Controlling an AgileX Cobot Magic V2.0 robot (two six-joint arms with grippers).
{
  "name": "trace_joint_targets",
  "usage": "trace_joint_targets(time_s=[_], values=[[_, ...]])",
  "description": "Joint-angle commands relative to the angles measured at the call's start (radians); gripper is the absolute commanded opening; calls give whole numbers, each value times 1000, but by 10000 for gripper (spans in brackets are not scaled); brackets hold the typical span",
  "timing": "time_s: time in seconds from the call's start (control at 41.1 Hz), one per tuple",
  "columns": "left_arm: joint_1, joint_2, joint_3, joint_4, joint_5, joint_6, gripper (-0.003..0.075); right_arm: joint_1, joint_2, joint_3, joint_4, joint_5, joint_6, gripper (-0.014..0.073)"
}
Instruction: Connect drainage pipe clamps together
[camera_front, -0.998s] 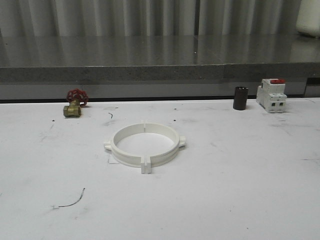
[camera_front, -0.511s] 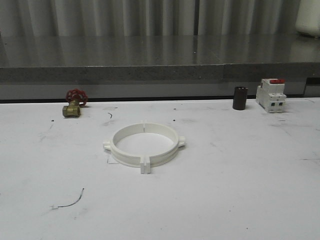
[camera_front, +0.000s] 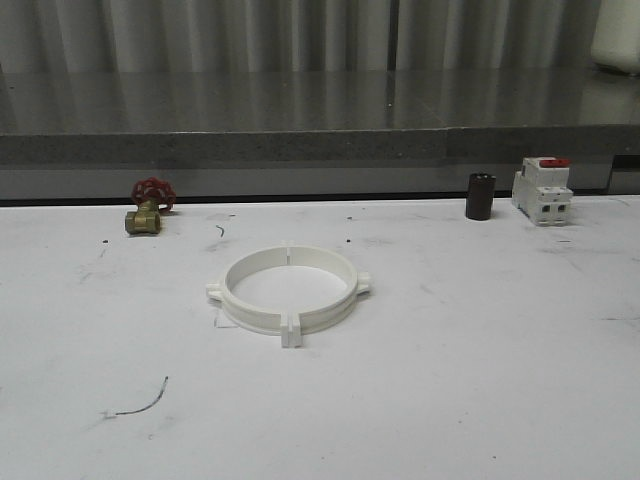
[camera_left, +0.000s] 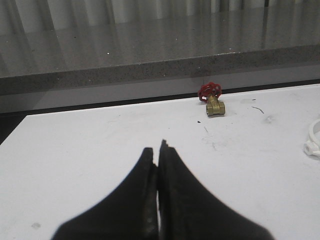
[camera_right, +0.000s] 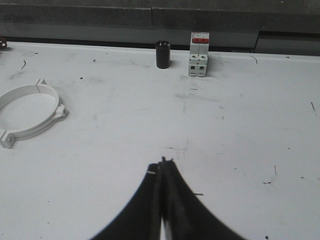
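The drainage pipe clamps (camera_front: 288, 291) lie flat on the white bench (camera_front: 480, 380), near its middle in the front view. The two half-rings are set end to end as one closed ring; their end tabs meet at the near side and again at the far side, and a small lug sticks out at each flank. Nothing holds or touches them.

My left jaws (camera_left: 158, 152) are pressed together with nothing between them, poised over bare bench. From my left wrist, only a sliver of the ring (camera_left: 314, 142) shows at the picture's edge, well apart from the fingertips, off to my right and a little ahead. Straight ahead of those jaws, near the bench's back edge, sits a brass valve with a red handwheel (camera_left: 212, 100).

My right jaws (camera_right: 162, 167) are likewise shut on nothing, over open bench. The ring (camera_right: 31, 114) lies ahead and off to my left of them — well apart, not touching. Further back, near the far edge, a short black cylinder (camera_right: 162, 54) stands upright just beside a white breaker with a red top (camera_right: 199, 54).
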Motion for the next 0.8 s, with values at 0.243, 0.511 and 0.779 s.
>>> trace_joint_targets(time_s=[0.243,0.511,0.779], values=[[2,-19,0,0,-79,1,-20,-37,-17,39,-24,-157,-62,-116],[2,-19,0,0,-79,1,-20,-251,-190,325,274,-431,-384,-116],[2,-19,0,0,-79,1,-20,-333,-302,417,413,-408,-424,-116]])
